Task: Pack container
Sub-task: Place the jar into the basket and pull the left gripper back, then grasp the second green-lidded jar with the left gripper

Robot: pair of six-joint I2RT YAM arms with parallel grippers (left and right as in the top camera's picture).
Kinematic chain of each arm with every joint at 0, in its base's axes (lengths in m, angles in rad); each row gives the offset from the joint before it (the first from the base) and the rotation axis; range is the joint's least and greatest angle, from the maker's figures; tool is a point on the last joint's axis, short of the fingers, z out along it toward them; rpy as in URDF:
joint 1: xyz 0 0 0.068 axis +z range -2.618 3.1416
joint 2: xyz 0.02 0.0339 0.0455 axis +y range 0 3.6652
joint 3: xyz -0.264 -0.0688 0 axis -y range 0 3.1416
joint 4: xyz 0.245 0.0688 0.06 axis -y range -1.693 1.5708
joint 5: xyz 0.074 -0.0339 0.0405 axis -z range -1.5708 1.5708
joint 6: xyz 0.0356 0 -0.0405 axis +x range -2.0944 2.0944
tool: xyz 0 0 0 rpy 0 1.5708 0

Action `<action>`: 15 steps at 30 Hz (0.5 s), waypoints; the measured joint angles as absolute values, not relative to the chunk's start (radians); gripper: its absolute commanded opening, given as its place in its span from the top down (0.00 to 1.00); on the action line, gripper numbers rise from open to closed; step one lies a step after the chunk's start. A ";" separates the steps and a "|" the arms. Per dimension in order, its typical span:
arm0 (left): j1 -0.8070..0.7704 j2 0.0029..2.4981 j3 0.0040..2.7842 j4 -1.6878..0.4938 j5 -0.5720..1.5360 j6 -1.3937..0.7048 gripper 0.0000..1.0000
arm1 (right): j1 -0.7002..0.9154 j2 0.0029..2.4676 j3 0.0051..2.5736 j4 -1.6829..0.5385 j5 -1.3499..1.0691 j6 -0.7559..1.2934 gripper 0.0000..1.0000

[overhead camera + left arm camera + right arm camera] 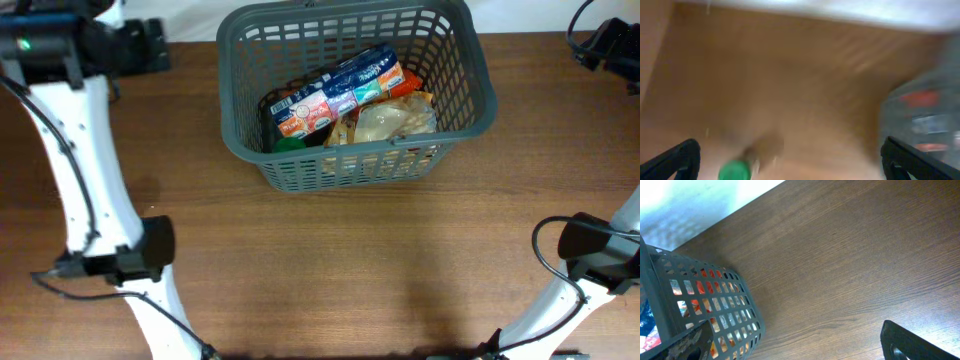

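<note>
The dark grey basket stands at the back middle of the table. It holds a colourful multi-pack of cartons, a tan bag and something green. My left gripper is at the far left, well away from the basket. In the blurred left wrist view it is open and empty, with a green-lidded jar low between its fingers and the basket at the right. My right gripper is at the far right; in its wrist view it is open and empty beside the basket.
The wooden table stretches in front of the basket. Both arm bases stand at the near corners, the left one and the right one. The table's back edge meets a white wall.
</note>
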State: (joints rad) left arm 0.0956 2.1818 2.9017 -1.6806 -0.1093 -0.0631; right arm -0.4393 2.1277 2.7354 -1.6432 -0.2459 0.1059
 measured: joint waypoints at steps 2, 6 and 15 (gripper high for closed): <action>0.168 2.185 2.781 -1.682 -0.085 -0.062 0.16 | -0.439 2.128 2.735 -1.643 -0.246 0.106 0.01; 0.286 2.181 2.523 -1.684 -0.002 -0.019 0.01 | -0.439 2.127 2.735 -1.643 -0.246 0.105 0.01; 0.417 1.849 1.985 -1.582 -0.006 0.055 0.01 | -0.439 2.128 2.735 -1.643 -0.246 0.106 0.01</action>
State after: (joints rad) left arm 0.4171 1.8492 1.9850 -1.5822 -0.0063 0.0547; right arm -0.4389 2.1277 2.7354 -1.6428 -0.2459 0.1059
